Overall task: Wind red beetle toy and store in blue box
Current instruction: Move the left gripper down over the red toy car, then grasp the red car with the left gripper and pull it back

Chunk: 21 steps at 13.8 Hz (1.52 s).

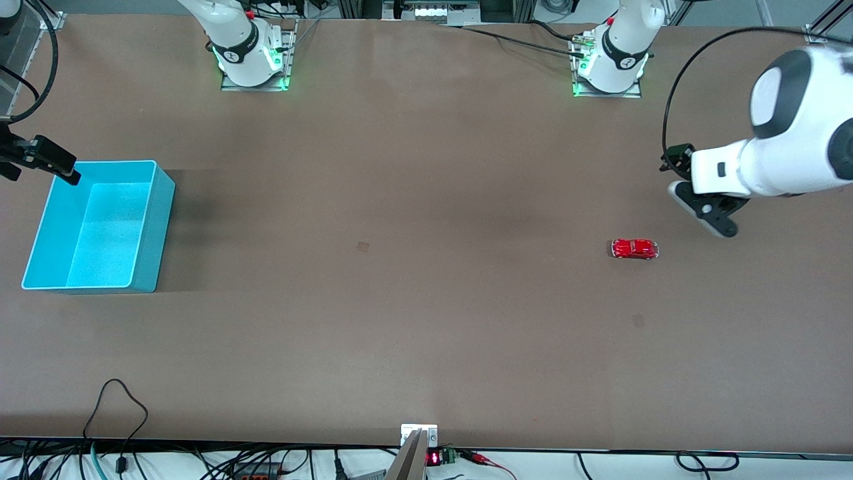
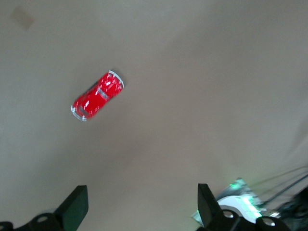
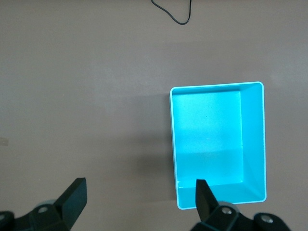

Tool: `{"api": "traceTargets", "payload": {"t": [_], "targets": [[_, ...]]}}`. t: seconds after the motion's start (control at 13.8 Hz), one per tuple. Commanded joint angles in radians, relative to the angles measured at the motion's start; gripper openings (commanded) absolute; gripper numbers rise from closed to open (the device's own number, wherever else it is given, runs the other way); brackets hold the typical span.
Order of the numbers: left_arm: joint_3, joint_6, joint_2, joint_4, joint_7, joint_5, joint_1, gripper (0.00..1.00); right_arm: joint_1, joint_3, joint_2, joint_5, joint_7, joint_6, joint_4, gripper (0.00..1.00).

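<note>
The red beetle toy (image 1: 634, 249) (image 2: 97, 96) rests on its wheels on the brown table toward the left arm's end. My left gripper (image 1: 706, 200) (image 2: 142, 202) hangs open over bare table beside the toy, with nothing between its fingers. The blue box (image 1: 157, 223) (image 3: 253, 139) stands empty at the right arm's end of the table. My right gripper (image 1: 36, 170) (image 3: 139, 197) is open and empty over the box's corner nearest the robots' bases. One finger (image 3: 204, 195) is above the box's rim, the other above the table outside it.
A wide stretch of brown table separates toy and box. A black cable loop (image 1: 116, 400) (image 3: 178, 17) lies near the table's front edge. The arm bases (image 1: 250, 53) (image 1: 610, 63) stand along the edge farthest from the front camera.
</note>
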Motion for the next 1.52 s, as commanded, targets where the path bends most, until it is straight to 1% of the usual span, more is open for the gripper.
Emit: {"api": "traceTargets", "payload": {"t": [0.0, 0.22, 0.29, 0.36, 0.51, 0.73, 1.02, 1.16, 1.23, 1.45], "targets": [[-0.004, 0.183, -0.032, -0.156, 0.211, 0.021, 0.02, 1.0, -0.013, 0.009, -0.01, 0.01, -0.003, -0.003, -0.004, 1.0], [-0.004, 0.511, -0.016, -0.314, 0.424, 0.037, 0.039, 1.0, -0.012, 0.008, -0.01, 0.01, -0.003, -0.003, -0.004, 1.0], [-0.002, 0.594, 0.007, -0.338, 0.479, 0.037, 0.041, 1.0, -0.012, 0.009, -0.01, 0.008, -0.003, -0.005, -0.004, 1.0], [-0.002, 0.654, 0.04, -0.343, 0.54, 0.037, 0.047, 1.0, -0.013, 0.008, -0.01, 0.01, -0.003, -0.005, -0.004, 1.0], [-0.004, 0.77, 0.134, -0.342, 0.659, 0.038, 0.076, 1.0, -0.013, 0.009, -0.01, 0.01, -0.003, -0.005, -0.004, 1.0], [-0.004, 0.87, 0.208, -0.342, 0.765, 0.038, 0.076, 1.0, -0.013, 0.008, -0.01, 0.01, -0.003, -0.003, -0.004, 1.0], [-0.004, 0.943, 0.263, -0.342, 0.802, 0.038, 0.078, 0.99, -0.013, 0.008, -0.01, 0.01, -0.003, -0.005, -0.004, 1.0], [-0.004, 0.946, 0.272, -0.342, 0.802, 0.038, 0.078, 0.91, -0.013, 0.008, -0.009, 0.01, -0.003, -0.003, -0.004, 1.0], [-0.005, 0.946, 0.274, -0.34, 0.802, 0.038, 0.078, 0.8, -0.013, 0.008, -0.01, 0.01, -0.003, -0.005, -0.004, 1.0], [-0.007, 0.946, 0.277, -0.337, 0.802, 0.038, 0.07, 0.51, -0.013, 0.008, -0.01, 0.01, -0.003, -0.003, -0.004, 1.0]]}}
